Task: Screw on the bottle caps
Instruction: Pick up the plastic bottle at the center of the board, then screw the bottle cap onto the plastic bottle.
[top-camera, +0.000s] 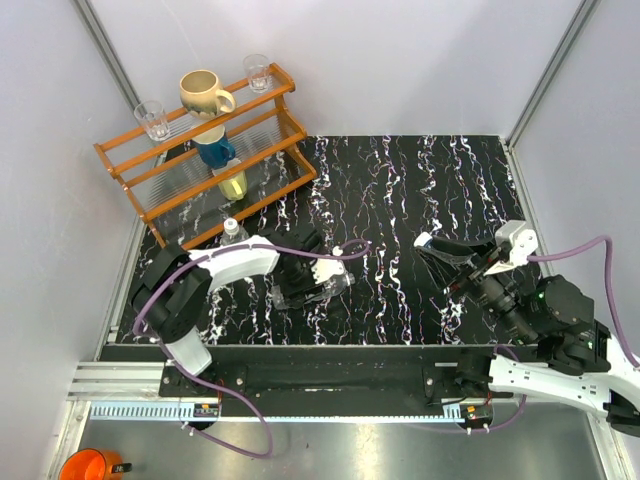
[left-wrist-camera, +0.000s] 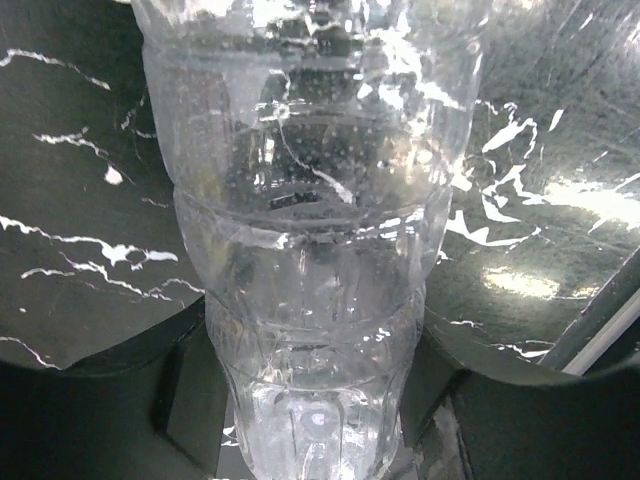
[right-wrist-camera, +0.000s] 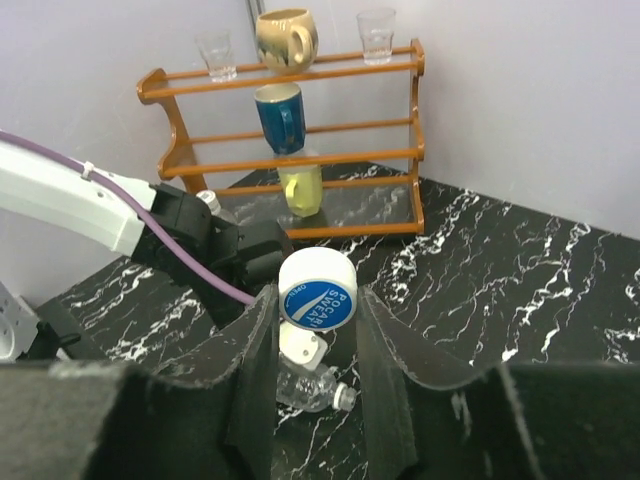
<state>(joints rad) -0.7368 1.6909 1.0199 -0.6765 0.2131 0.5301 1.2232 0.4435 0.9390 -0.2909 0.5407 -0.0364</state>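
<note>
Now gripping a small clear ribbed plastic bottle (left-wrist-camera: 310, 250) with the left gripper (top-camera: 315, 275), jaws pressed to both its sides, bottle lying on the black white-veined surface (top-camera: 400, 180) at near left. Pinching a small round white plastic cap (right-wrist-camera: 318, 290) with a blue label in the right gripper (right-wrist-camera: 316, 300), jaws clenched, off the surface, well right of that bottle. At far left, just beside the orange wooden rack (right-wrist-camera: 416, 140), a second clear bottle (top-camera: 233, 235), upright.

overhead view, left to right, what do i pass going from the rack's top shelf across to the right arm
drinking glass → beige mug → second drinking glass → clear bottle at the left gripper → white bottle cap in the right gripper
</note>
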